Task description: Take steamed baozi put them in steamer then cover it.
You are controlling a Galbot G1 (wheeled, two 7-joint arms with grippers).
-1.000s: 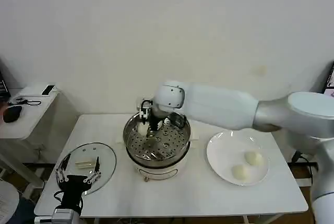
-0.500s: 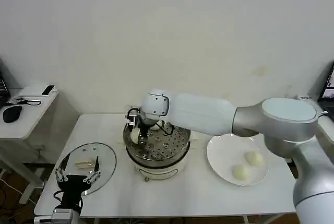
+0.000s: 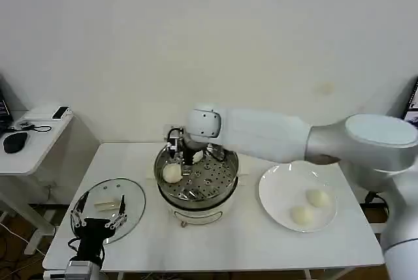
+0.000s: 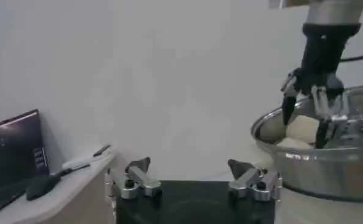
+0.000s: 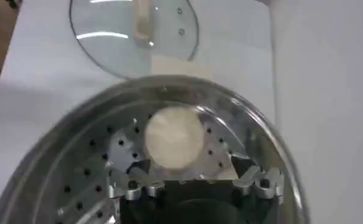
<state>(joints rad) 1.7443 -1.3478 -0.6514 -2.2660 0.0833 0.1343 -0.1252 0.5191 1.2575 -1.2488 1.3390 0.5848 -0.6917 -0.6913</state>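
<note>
Head view: my right gripper (image 3: 185, 158) hangs over the steamer (image 3: 196, 182), fingers spread and empty. One baozi (image 3: 172, 173) that it carried a second ago now lies on the perforated tray just beside and below it; a second bun (image 3: 198, 156) sits close behind. Two baozi (image 3: 308, 205) wait on the plate (image 3: 269, 192), well off to its right. The left gripper (image 3: 98, 220) is parked open over the glass lid (image 3: 130, 195).

Left wrist view: the right gripper's fingers (image 4: 318, 100) stand apart above the bun.

Right wrist view: the released baozi (image 5: 173, 137) rests just ahead of the open fingertips. I judge two buns delivered, two and the lid remaining.
</note>
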